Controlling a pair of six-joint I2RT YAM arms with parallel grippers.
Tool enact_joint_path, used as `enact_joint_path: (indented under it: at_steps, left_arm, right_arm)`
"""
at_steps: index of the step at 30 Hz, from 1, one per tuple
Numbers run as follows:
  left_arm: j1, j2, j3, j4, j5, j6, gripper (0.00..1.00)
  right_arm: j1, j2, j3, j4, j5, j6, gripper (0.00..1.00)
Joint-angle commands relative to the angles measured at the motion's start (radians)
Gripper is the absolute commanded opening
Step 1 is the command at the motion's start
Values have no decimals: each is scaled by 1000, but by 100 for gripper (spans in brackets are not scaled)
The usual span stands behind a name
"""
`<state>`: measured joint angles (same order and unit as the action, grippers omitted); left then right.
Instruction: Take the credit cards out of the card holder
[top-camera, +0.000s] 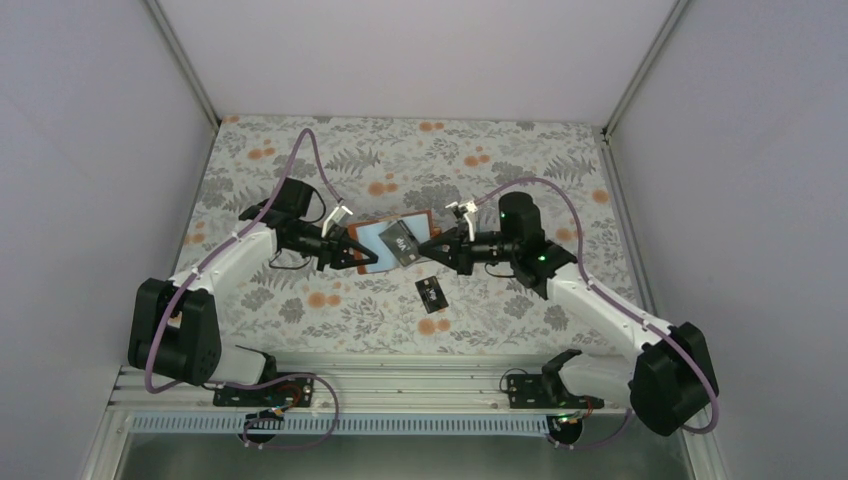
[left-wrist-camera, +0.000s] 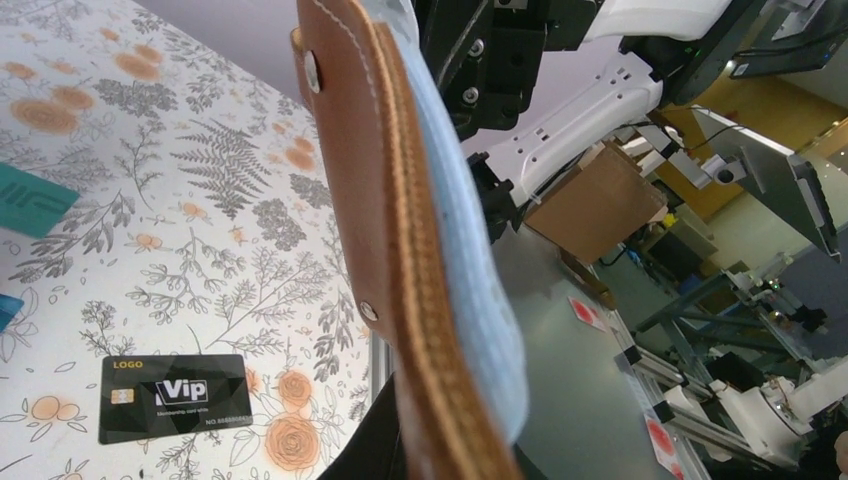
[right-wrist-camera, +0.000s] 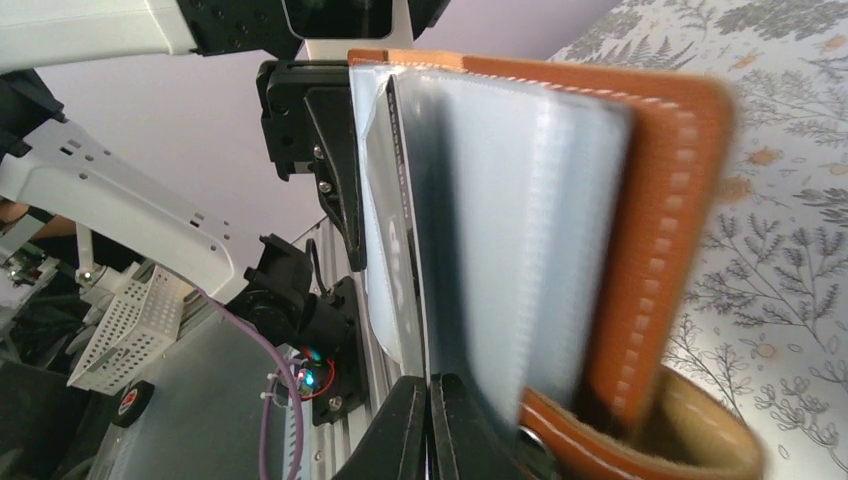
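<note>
Wallet (top-camera: 372, 232) is held up between the arms, over the middle of the table (top-camera: 480, 140), open with the pale pockets showing. Your left gripper (top-camera: 352, 250) is at its 9 o'clock, jaws clamped on the leather end. Your right gripper (top-camera: 428, 248) comes in from 3 o'clock, jaws pressed together on the edge of a dark-looking card (top-camera: 399, 243) in a pocket. It may be catching the pocket film too; the wrist view is too blurred to say.

Black card (top-camera: 432, 293) lies flat at the wallet's 5 o'clock, and the teal card (left-wrist-camera: 30, 198) is also out.

Risks:
- If film is pinched, your pull drags the wallet from the left grip.
- A thin edge grip may slip, leaving the card half in.
- Pull off-axis and the card jams or bends.
</note>
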<state>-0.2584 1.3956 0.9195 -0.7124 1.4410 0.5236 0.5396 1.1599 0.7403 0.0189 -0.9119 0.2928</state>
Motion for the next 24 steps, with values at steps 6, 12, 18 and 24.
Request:
enact_joint_path:
  at_steps: [6,12,18,24]
  left_arm:
    - [-2,-5,8,35,37,19,19]
    - [-1,-3,8,37,34,16,16]
    - [-2,-4,5,40,29,8,2]
    - [-2,-5,6,30,31,18,2]
  right_arm:
    - [71,72,8,127,1,30,4]
    - [104,97,7,147,1,35,4]
    - [117,102,23,107,-5,0,5]
    - [115,120,62,89,7,-10,21]
